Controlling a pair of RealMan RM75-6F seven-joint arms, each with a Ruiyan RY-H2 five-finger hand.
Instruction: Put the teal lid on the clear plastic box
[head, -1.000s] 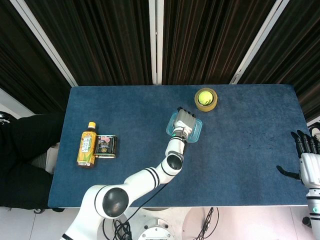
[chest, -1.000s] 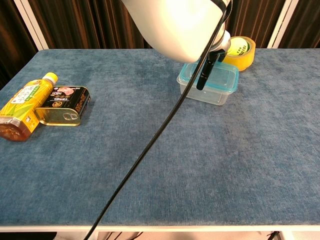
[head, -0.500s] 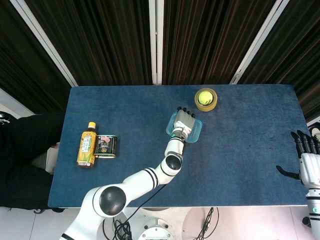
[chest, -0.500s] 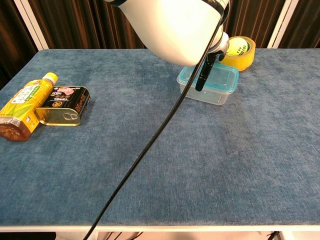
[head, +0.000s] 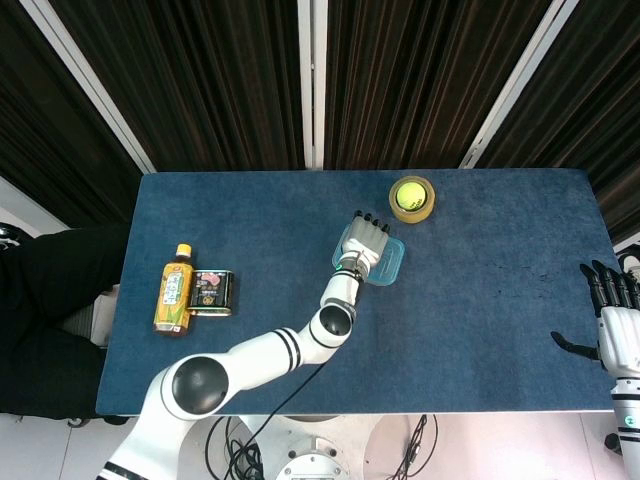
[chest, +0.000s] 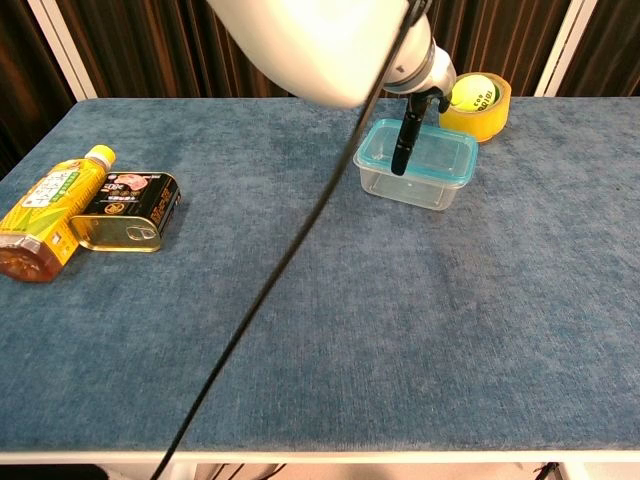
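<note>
The clear plastic box (chest: 413, 189) stands right of centre at the back of the blue table, and the teal lid (chest: 441, 155) lies flat on top of it. In the head view my left hand (head: 366, 238) lies over the left part of the lid (head: 390, 262), fingers stretched out toward the far edge. The chest view shows one dark finger (chest: 403, 148) pointing down onto the lid, with the white back of the hand and another dark fingertip also in view. My right hand (head: 618, 318) hangs off the table's right edge, fingers spread and holding nothing.
A yellow tape roll (head: 411, 198) with a green ball in it sits just behind the box. A tea bottle (chest: 45, 210) and a dark tin can (chest: 125, 210) lie at the left. A black cable (chest: 280, 270) hangs across the chest view.
My left arm has shifted a little to the left, with the hand still over the box. The lid and box have stayed in place, and the right hand has not moved.
</note>
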